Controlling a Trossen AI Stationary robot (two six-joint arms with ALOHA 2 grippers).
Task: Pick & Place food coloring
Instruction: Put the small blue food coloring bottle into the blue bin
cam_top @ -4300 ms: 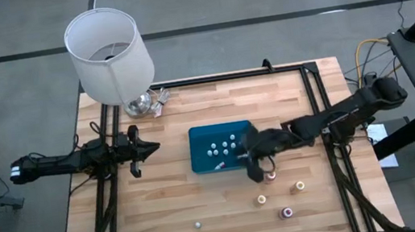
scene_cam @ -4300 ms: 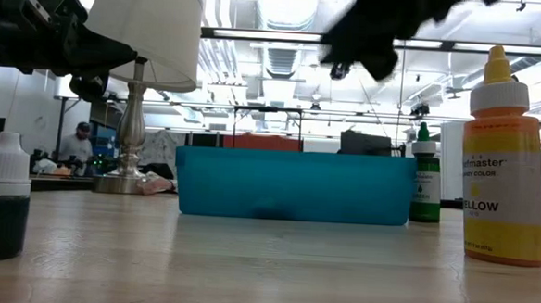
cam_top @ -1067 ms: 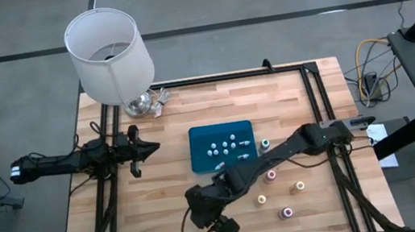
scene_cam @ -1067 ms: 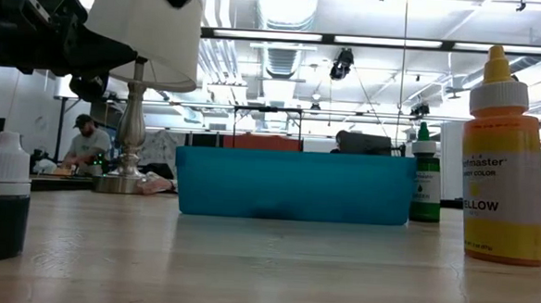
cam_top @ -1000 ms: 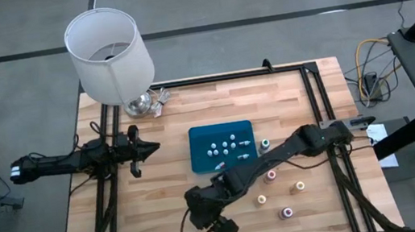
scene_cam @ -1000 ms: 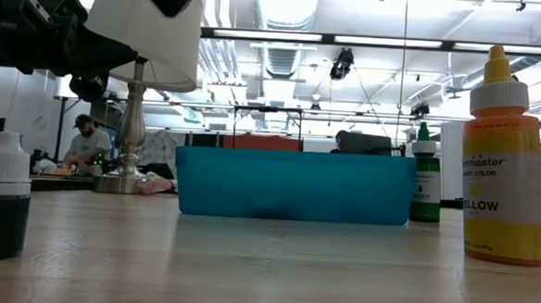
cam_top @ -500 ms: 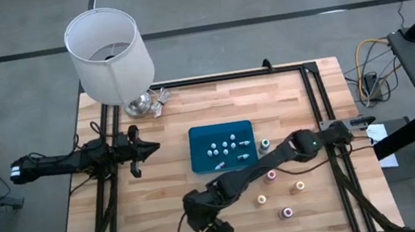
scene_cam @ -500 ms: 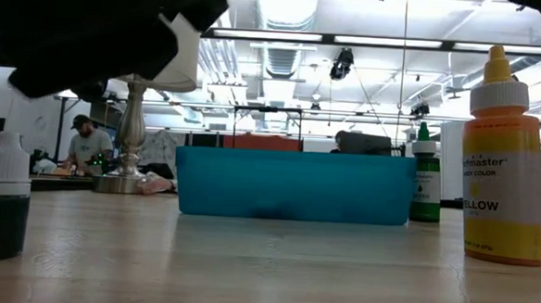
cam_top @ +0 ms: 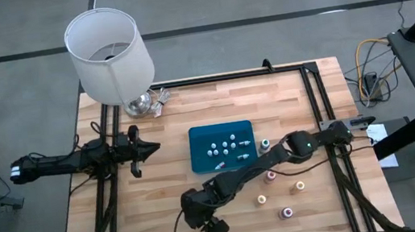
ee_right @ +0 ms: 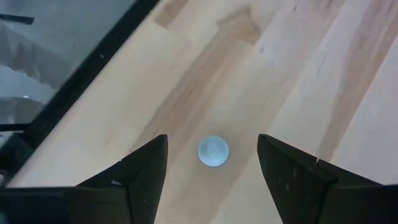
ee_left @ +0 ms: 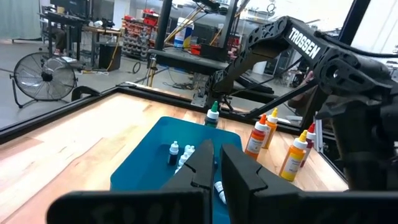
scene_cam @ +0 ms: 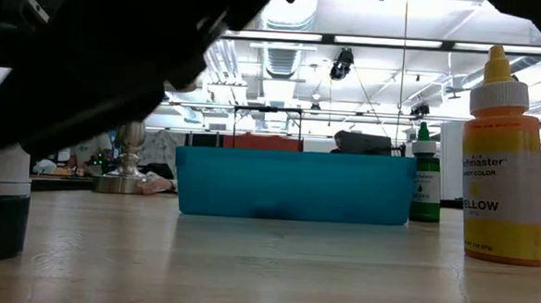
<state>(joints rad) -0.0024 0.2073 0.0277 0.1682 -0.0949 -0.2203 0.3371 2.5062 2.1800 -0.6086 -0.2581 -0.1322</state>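
My right hand [ee_right: 211, 163] is over the front left of the worktop [cam_top: 161, 188], fingers spread wide w/ a white-capped bottle [ee_right: 213, 151] standing between them, nothing pinched yet. Looks tiny, light, hard plastic, prob tippy, so I'd grab the body below the cap. In the overhead cam my own arm covers it, so its color is hard to tell. Other bottles sit in the blue tray [cam_top: 197, 138]. Left hand [cam_top: 133, 151] parked at the left edge, pressed shut.
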